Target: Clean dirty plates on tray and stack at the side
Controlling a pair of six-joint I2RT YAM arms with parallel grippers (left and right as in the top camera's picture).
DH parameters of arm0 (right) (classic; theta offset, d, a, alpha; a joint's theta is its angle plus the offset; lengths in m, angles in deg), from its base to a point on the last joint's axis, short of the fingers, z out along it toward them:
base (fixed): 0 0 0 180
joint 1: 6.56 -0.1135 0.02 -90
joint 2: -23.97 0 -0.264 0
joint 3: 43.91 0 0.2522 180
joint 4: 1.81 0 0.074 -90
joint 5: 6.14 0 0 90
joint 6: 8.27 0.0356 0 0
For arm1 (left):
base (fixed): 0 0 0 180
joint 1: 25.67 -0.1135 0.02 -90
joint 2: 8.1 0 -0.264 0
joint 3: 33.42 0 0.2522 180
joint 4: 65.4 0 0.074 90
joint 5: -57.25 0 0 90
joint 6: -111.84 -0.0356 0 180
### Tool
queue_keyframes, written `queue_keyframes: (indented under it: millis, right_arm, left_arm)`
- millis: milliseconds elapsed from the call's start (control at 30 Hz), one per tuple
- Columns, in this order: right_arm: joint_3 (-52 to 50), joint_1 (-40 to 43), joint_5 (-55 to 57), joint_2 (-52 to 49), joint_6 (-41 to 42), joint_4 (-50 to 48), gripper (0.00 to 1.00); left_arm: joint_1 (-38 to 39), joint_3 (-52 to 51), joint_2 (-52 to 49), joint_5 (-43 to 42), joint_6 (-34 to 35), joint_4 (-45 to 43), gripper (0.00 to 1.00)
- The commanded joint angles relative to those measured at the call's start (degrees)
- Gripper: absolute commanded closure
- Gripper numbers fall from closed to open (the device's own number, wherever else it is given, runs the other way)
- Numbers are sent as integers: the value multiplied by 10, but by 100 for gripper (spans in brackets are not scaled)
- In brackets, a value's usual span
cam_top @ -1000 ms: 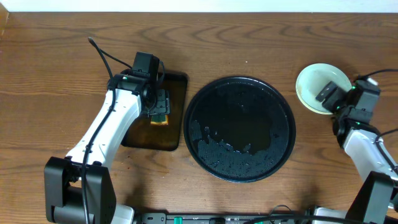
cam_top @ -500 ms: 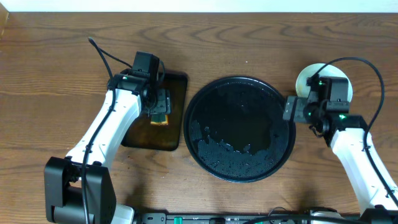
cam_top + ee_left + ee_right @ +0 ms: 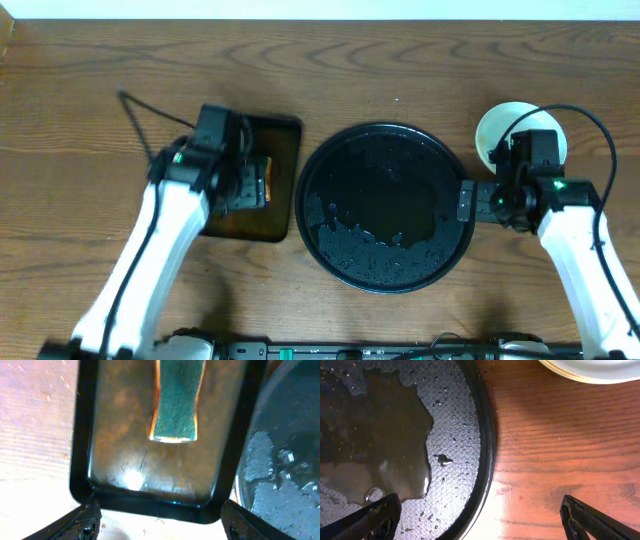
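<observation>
From my feed the round tray [image 3: 457,430] is glossy black with a fine pebbled texture, water sitting on it in shiny sheets and beads. The tabletop [image 3: 545,445] is brown wood grain, smooth with a soft sheen. The small rectangular tray [image 3: 125,445] is dark and mirror-glossy, looks like plastic. The sponge [image 3: 176,405] has a rough, fibrous green face. The plate looks pale, smooth and glazed

Brown wood-grain tabletop [image 3: 400,60], large round glossy black tray [image 3: 385,127] set at its middle, wet inside, smaller dark rectangular tray [image 3: 283,200] laid just beside it on the left, pale plate [image 3: 495,125] placed near its right rim, partly hidden.
</observation>
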Motion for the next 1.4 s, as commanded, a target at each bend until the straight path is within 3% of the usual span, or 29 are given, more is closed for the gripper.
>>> queue_keyframes:
  millis: [0,233,433,833,867,1367]
  right_arm:
    - [-39,-7,-27,58,9,-18,1]
    - [-124,-7,-13,243,9,-62,1]
    - [-153,-7,13,349,9,-80,1]
    - [-153,-7,14,358,9,-65,1]
    - [-153,-7,14,358,9,-65,1]
    - [-153,-7,15,358,9,-65,1]
  left_arm:
    - [-1,-67,90,-5,-1,-32,23]
    - [-1,-186,311,-5,-1,-92,22]
    - [-1,-199,403,-5,-1,-88,22]
    - [-1,-199,408,-6,-1,-87,21]
    - [-1,-199,408,-6,-1,-87,12]
    - [-1,-199,408,-6,-1,-87,11]
